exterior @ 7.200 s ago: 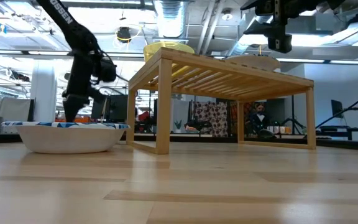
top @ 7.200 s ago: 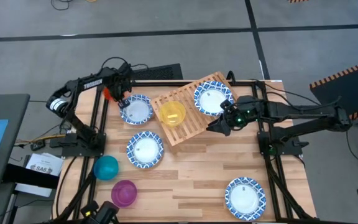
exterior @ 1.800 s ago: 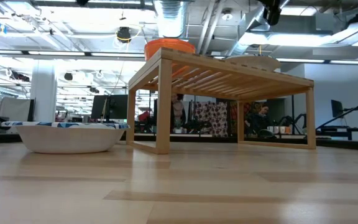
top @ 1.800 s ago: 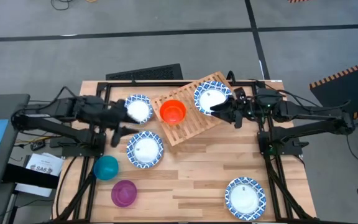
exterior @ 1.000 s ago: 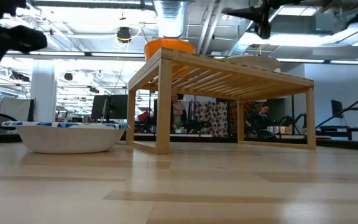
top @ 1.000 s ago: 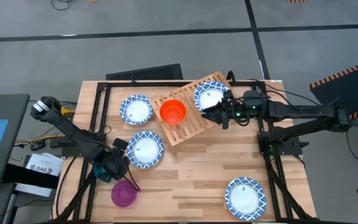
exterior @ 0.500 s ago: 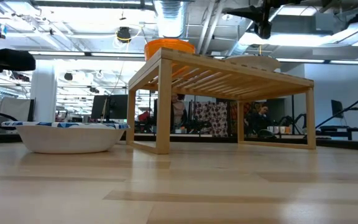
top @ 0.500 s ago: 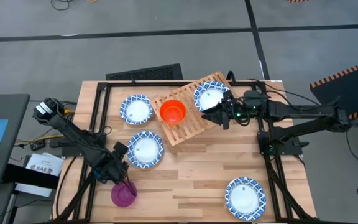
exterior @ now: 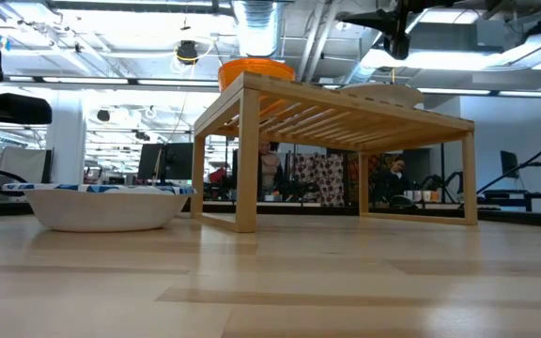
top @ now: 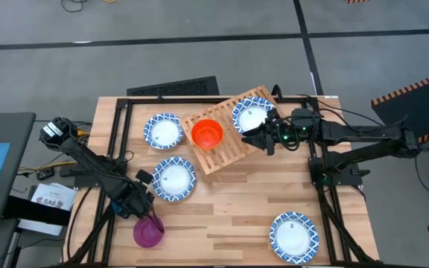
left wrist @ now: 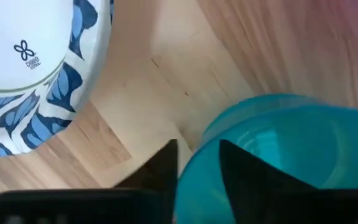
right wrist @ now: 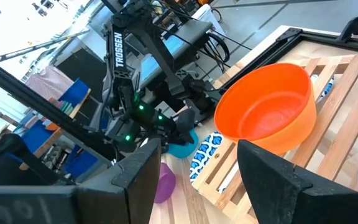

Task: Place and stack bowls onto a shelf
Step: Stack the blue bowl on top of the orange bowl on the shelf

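Observation:
My left gripper (top: pixel 135 202) is down at the teal bowl (left wrist: pixel 291 137), which sits near the table's left edge beside the purple bowl (top: pixel 148 231). My right gripper (top: pixel 261 140) hovers open above the right part of the slatted shelf (top: pixel 233 152). The orange bowl (top: pixel 207 133) and one blue-rimmed bowl (top: pixel 252 117) stand on the shelf. The other three blue-rimmed bowls rest on the tabletop (top: pixel 163 131), (top: pixel 174 179), (top: pixel 293 234). No yellow bowl shows. My left gripper (left wrist: pixel 197 144) is closing on the teal bowl's rim (left wrist: pixel 197 167), one finger (left wrist: pixel 241 177) inside the bowl and one finger (left wrist: pixel 166 168) outside. The fingers come from above, pointing down. The bowl sits upright on the table.
The shelf stands on legs at the table's far middle, turned askew (exterior: pixel 346 108). Bare wood lies in the table's near middle (top: pixel 222 216). A blue-rimmed bowl (left wrist: pixel 23 68) sits close to the teal one. The right arm (exterior: pixel 393 23) hangs above the shelf.
My left gripper has moved far toward the table's near edge, to the teal bowl. The low view shows that arm only at its left edge now. The bowls have stayed where they were.

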